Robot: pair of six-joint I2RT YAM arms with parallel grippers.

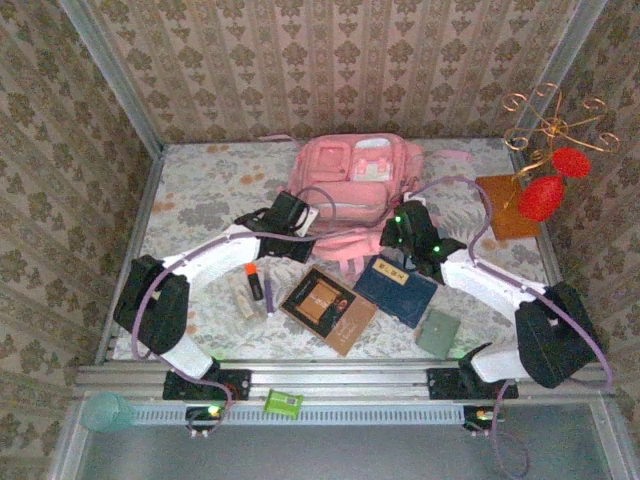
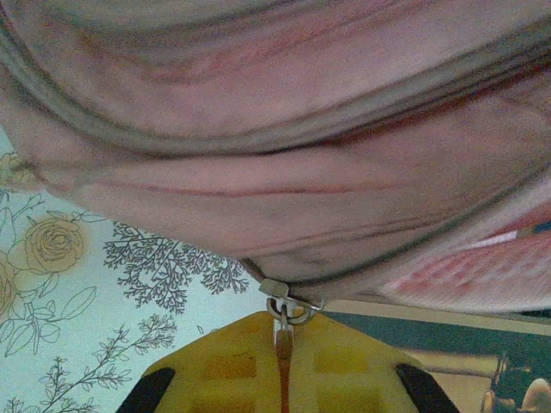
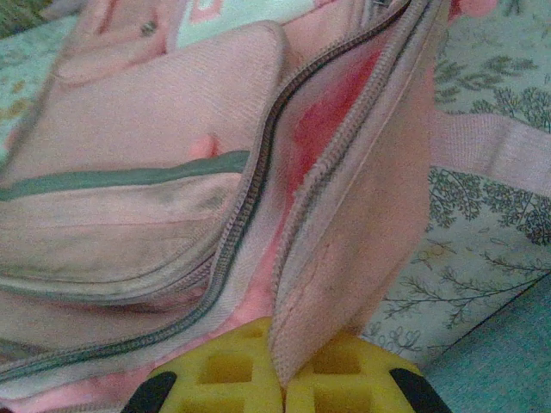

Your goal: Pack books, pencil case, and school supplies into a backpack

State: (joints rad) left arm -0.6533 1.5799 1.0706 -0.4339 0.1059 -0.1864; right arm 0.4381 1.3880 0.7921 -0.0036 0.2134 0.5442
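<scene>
The pink backpack (image 1: 350, 185) lies at the back middle of the table, its main zip partly open. My left gripper (image 1: 305, 222) is at its near left side, shut on a metal zipper pull (image 2: 282, 331) under the backpack (image 2: 275, 129). My right gripper (image 1: 398, 225) is shut on the fabric edge (image 3: 370, 215) beside the open zip of the backpack (image 3: 129, 129). In front lie the dark brown book (image 1: 328, 308), the navy book (image 1: 396, 288), an orange-capped marker (image 1: 253, 280), a purple pen (image 1: 268, 292), a beige block (image 1: 241, 298) and a flat grey-green case (image 1: 438, 332), perhaps the pencil case.
A red flower ornament (image 1: 545, 190) on a gold wire stand sits on a brown board (image 1: 505, 205) at the back right. A green object (image 1: 283, 403) rests on the front rail and a teal cup (image 1: 105, 410) at the near left. Patterned walls enclose the table.
</scene>
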